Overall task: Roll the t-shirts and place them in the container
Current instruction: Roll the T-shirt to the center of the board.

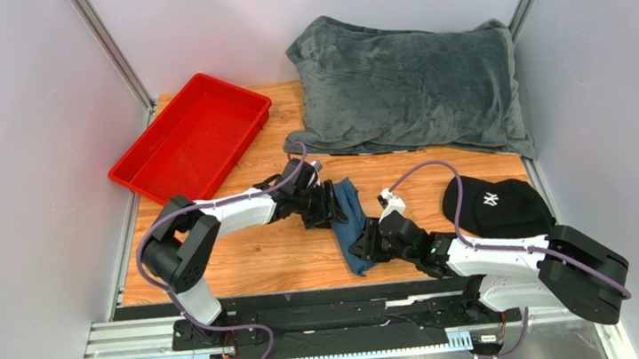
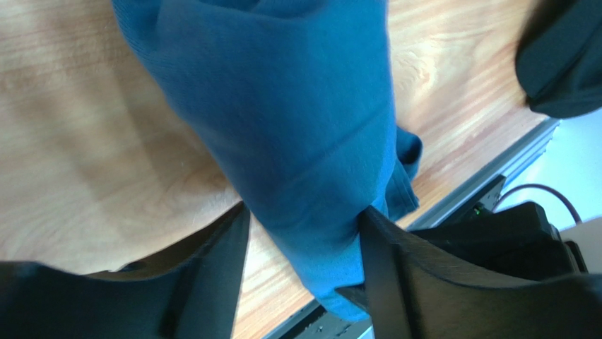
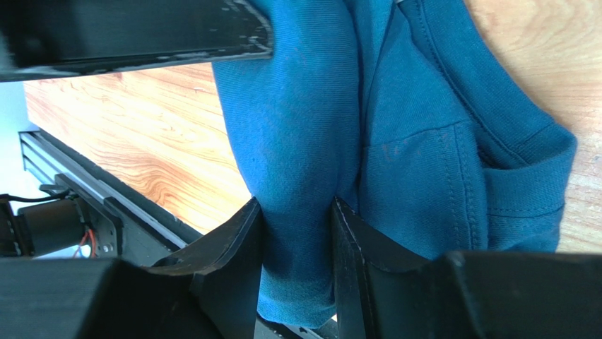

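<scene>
A dark teal-blue t-shirt (image 1: 353,226) lies bunched into a narrow roll on the wooden table, near the front edge. My left gripper (image 1: 328,205) straddles its far end. In the left wrist view the t-shirt (image 2: 297,120) touches the right finger (image 2: 385,275), while bare wood shows beside the left finger (image 2: 219,275), so the left gripper (image 2: 304,212) is open. My right gripper (image 1: 372,241) is at the roll's near end. In the right wrist view both fingers press the t-shirt (image 3: 297,141), with the right gripper (image 3: 295,203) shut on it. The collar and hem folds (image 3: 494,162) lie to the right.
A red tray (image 1: 194,139) sits at the back left. A large grey plush blanket (image 1: 412,89) fills the back right. A black cap (image 1: 496,206) lies behind the right arm. The metal rail (image 1: 311,323) runs along the table's near edge.
</scene>
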